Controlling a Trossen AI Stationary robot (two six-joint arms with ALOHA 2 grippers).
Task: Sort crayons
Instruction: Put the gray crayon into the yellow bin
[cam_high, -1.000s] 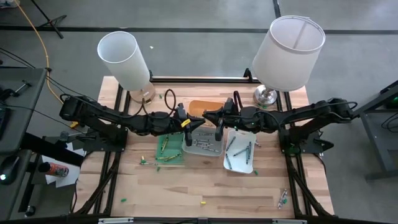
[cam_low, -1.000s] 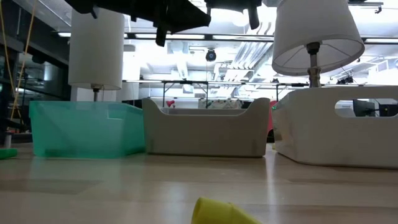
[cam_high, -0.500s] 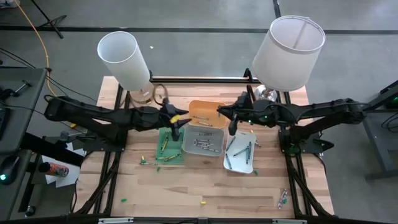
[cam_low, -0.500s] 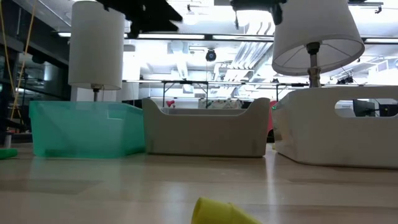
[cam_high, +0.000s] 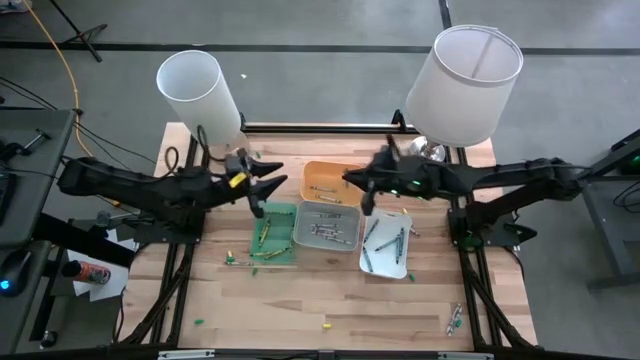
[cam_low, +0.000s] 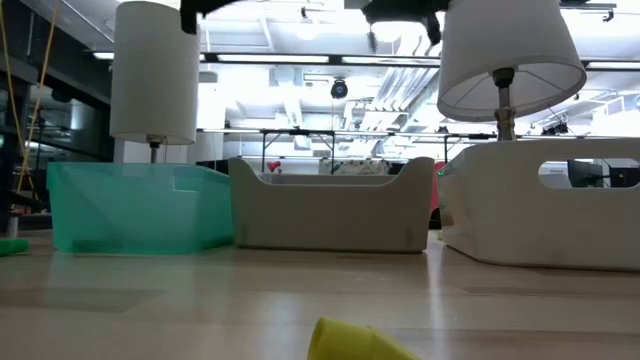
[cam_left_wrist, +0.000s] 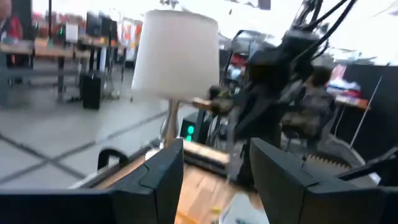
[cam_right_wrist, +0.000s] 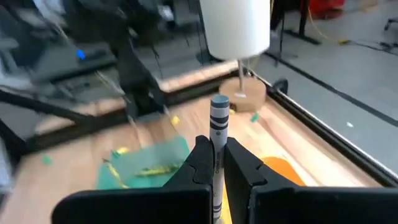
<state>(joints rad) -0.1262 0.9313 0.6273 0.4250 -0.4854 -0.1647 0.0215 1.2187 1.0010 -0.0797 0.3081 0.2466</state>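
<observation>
While both arms reach toward the middle of the table (cam_high: 300, 300) in the high view, the right gripper (cam_high: 366, 192) sits just right of centre, at the right edge of the orange tray (cam_high: 332, 183). Its wrist view shows its fingers (cam_right_wrist: 200, 163) pinched on a grey-white crayon (cam_right_wrist: 218, 124) that stands upright between them, its top well clear of the tips. The left gripper (cam_high: 260, 186) is left of centre, above the top left corner of the green tray (cam_high: 274, 234); its wrist view shows its fingers (cam_left_wrist: 165, 177) spread wide with nothing between them.

Three trays lie side by side in the middle of the high view: green on the left, a grey tray (cam_high: 325, 226) in the centre, a white tray (cam_high: 386, 244) on the right, with the orange one just above the grey. Each of the three holds crayons. Loose crayons lie on the wood near the lower left of the green tray (cam_high: 235, 261), at the bottom centre (cam_high: 325, 325), and at the lower right (cam_high: 455, 320). Two lamps (cam_high: 200, 95) stand at the top of the table.
</observation>
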